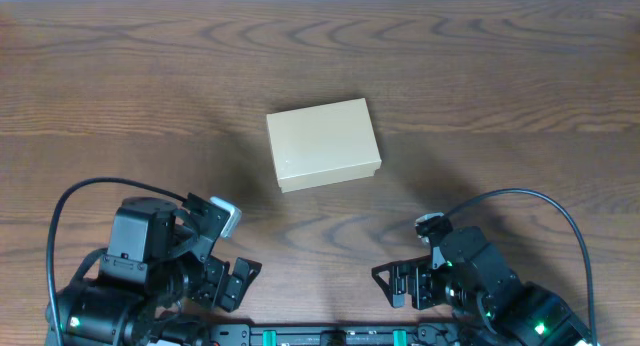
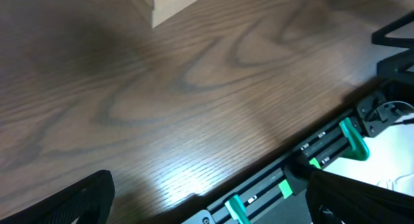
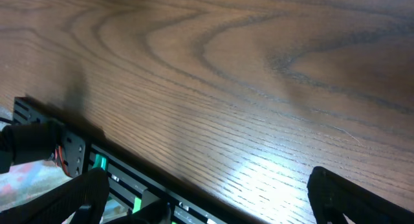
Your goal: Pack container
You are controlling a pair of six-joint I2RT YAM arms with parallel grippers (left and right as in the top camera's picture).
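The container (image 1: pixel 323 143) is a small tan cardboard box with its lid closed, lying on the wooden table at the middle of the overhead view. A corner of it shows at the top of the left wrist view (image 2: pixel 169 2). My left gripper (image 1: pixel 238 282) is open and empty at the near left edge, well short of the box. My right gripper (image 1: pixel 398 284) is open and empty at the near right edge, also apart from the box. Each wrist view shows its own fingers spread wide with nothing between them. No stationery items show.
The dark wood table (image 1: pixel 480 76) runs to a white strip at the far edge. A black rail with green clips (image 2: pixel 310 159) lines the near edge and also shows in the right wrist view (image 3: pixel 110 175). Black cables loop from both arms.
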